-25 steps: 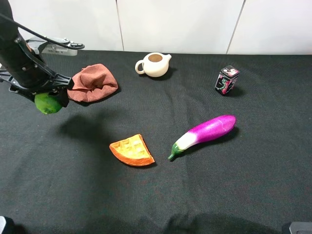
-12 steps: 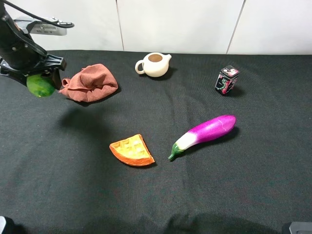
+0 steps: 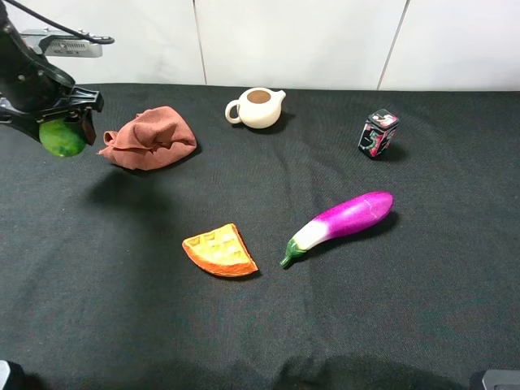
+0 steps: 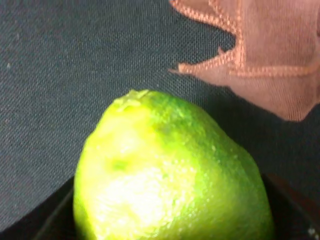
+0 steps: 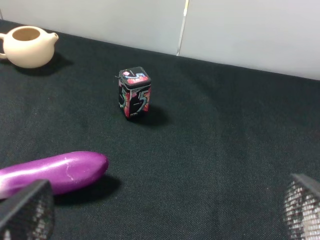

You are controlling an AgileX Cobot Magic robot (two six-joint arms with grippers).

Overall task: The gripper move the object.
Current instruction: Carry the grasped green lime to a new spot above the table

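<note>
left gripper (image 3: 62,130): clamped on small round bright green lime-like fruit (image 4: 170,175), aloft near far-left corner of black tabletop (image 3: 341,325) | advise: lower gently, clear of crumpled brown cloth (image 3: 150,136)

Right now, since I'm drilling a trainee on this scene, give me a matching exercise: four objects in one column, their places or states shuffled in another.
Things:
1. lime
2. teapot
3. eggplant
4. tin

Places or states:
A. lying flat beside the waffle slice
B. standing upright, far right
C. held in the left gripper
D. at the back, lidless

Pairs: 1-C, 2-D, 3-A, 4-B
</note>
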